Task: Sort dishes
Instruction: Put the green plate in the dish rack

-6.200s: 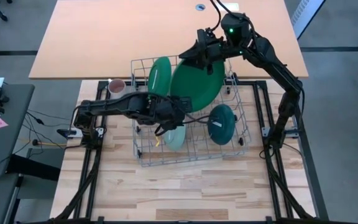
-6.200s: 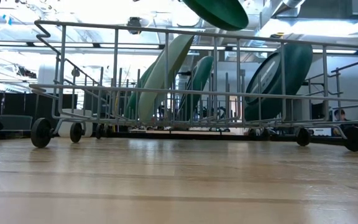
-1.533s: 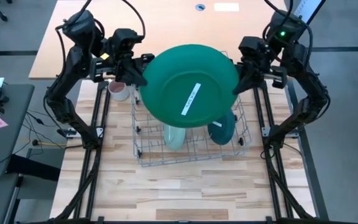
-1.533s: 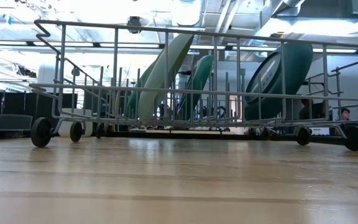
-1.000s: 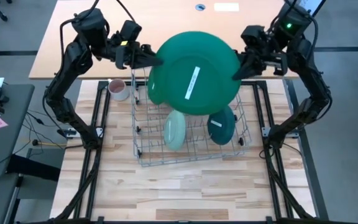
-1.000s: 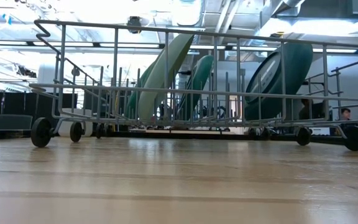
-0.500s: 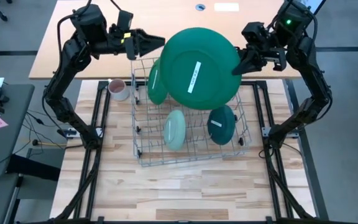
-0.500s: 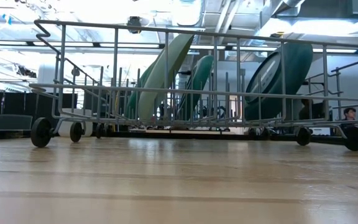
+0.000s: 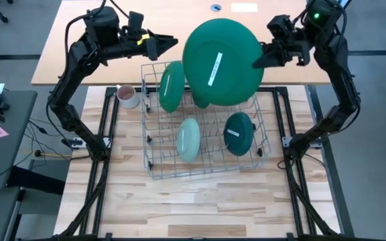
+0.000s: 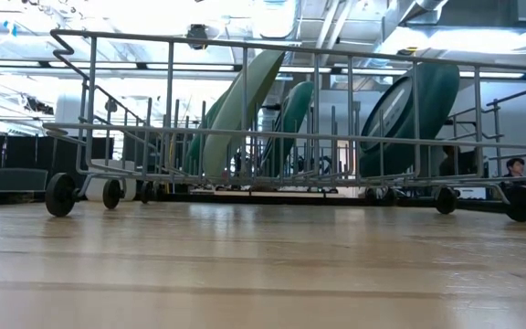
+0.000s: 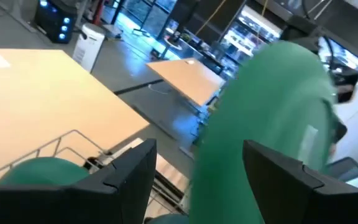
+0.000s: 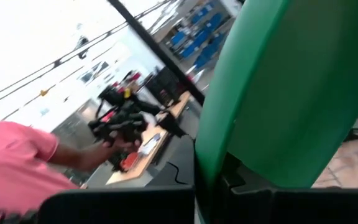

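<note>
- Green and glossy, the big plate (image 9: 221, 61) hangs high over the back of the wire rack (image 9: 154, 159), pinched at one rim by the right gripper (image 9: 261, 59), which is clenched on that edge alone.
- Left gripper (image 9: 168, 43) sits apart from the plate, over the rack's back left corner, fingers spread and holding nothing.
- In the rack: another dark green plate (image 9: 171, 86) standing at back left, a mint plate (image 9: 188, 139) in front of it, a teal plate (image 9: 238, 133) to the right. A third large green one is mostly hidden behind the raised plate.
- A mug (image 9: 126, 95) stands just outside the rack's left side.
- Risk, as I judge it: a wide, slick plate held by one edge could swing or slip from the grip and drop onto the rack or the plates below, chipping them.
- Lowering it off-line could jam it against the tines or knock the standing plate over.
- White strip labels show on the held plate and the teal one; nothing on them can be read.
</note>
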Motion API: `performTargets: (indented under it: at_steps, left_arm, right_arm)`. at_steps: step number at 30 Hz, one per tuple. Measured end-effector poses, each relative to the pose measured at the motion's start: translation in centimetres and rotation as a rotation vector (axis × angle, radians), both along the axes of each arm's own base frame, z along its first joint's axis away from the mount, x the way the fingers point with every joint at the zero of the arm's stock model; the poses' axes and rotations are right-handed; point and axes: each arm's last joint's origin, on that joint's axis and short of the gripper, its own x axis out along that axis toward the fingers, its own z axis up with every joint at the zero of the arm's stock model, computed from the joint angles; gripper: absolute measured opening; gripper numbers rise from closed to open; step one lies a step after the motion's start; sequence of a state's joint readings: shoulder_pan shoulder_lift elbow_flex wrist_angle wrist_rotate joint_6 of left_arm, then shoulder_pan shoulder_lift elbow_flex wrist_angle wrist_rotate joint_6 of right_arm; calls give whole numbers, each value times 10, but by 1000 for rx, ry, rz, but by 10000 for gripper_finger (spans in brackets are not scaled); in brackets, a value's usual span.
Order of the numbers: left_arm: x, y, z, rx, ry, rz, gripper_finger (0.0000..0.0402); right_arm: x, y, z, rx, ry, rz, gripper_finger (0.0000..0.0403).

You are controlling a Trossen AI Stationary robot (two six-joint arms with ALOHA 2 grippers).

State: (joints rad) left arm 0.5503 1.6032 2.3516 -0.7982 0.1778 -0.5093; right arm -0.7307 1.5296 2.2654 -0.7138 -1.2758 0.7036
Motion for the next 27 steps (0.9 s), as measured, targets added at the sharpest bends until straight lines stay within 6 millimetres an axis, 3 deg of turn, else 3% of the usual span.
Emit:
performTargets:
  at_steps: [5, 15, 22, 27]
  left_arm:
    - [1, -2, 0, -8, -3, -6, 233]
    - [6, -11, -2, -37, 8, -14, 233]
    - [8, -13, -2, -34, 7, 64, 233]
    - [9, -16, -2, -37, 10, 68, 233]
  right_arm:
    - [-19, -14, -2, 29, 32, -108, 10]
    - [-88, -16, -12, 86, 143, -471, 10]
    - [-106, -25, -21, 63, 186, -608, 10]
    - [-107, -48, -33, 40, 230, -691, 10]
